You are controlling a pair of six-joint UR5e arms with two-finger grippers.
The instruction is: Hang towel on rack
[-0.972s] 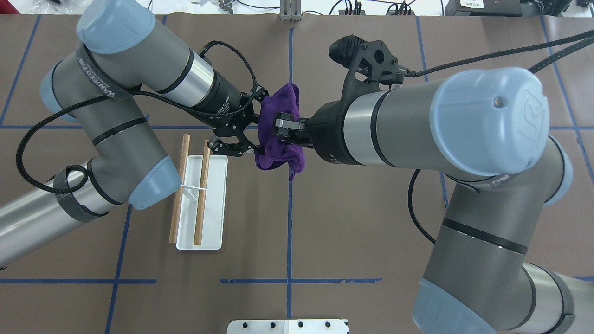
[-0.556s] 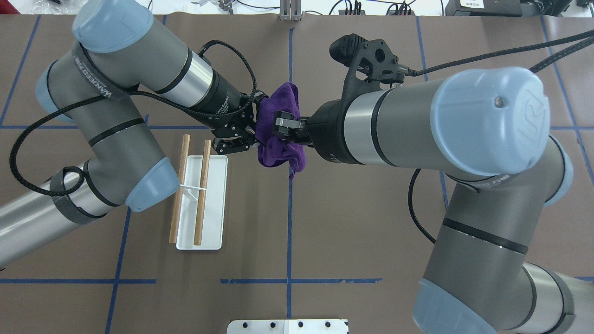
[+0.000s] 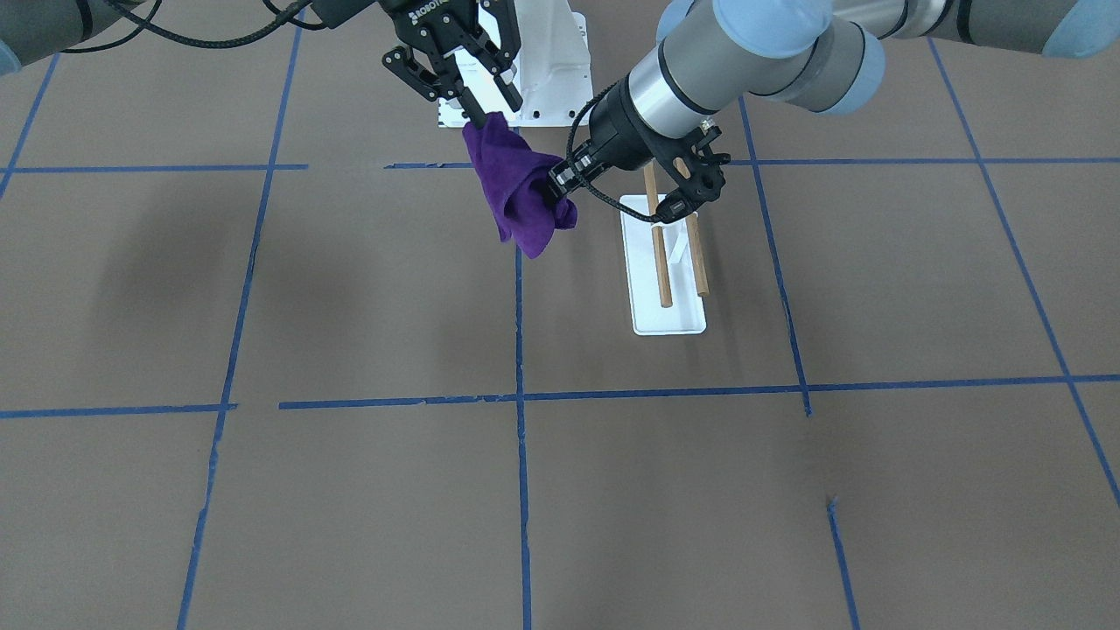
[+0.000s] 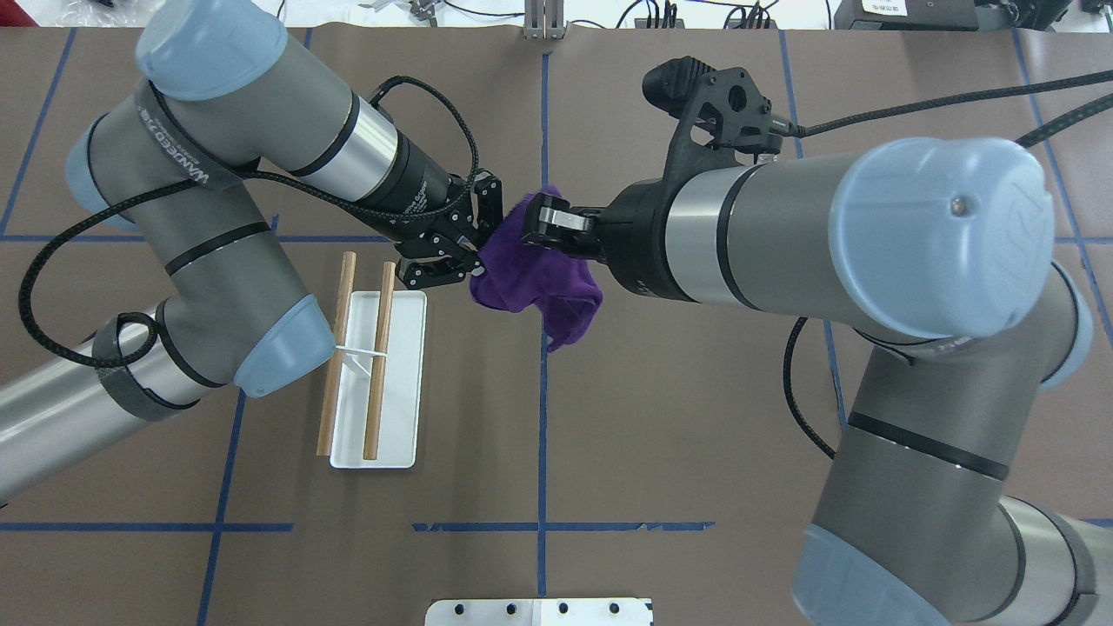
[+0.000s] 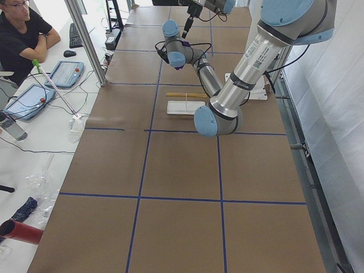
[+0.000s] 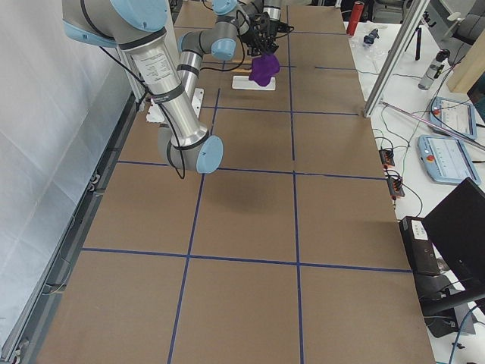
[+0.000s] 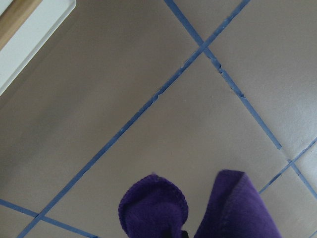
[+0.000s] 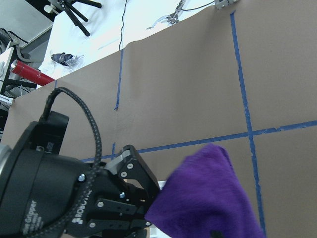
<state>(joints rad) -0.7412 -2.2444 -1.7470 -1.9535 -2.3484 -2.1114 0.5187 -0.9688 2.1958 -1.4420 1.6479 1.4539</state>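
Note:
The purple towel [image 4: 539, 278] hangs in the air between my two grippers, above the table's middle. My left gripper [image 4: 483, 250] is shut on its left edge, just right of the rack's far end. My right gripper [image 4: 535, 228] is opening to let go of its upper part. In the front view the right gripper [image 3: 479, 118] is letting go of the towel's top corner and the left gripper [image 3: 558, 185] grips its side. The rack [image 4: 380, 348], two wooden dowels over a white base [image 4: 404, 382], stands bare left of the towel. The rack also shows in the front view [image 3: 669, 262].
A large white bolted pedestal [image 3: 547, 61] stands at the robot's side of the table, behind the grippers. Blue tape lines cross the brown table. An operator [image 5: 23, 34] sits at a side desk beyond the table's far edge.
My left gripper's jaws have narrowed onto the towel's left edge. My right arm has pulled back to the right and slightly away, and the bunched towel has spread out between the grippers.

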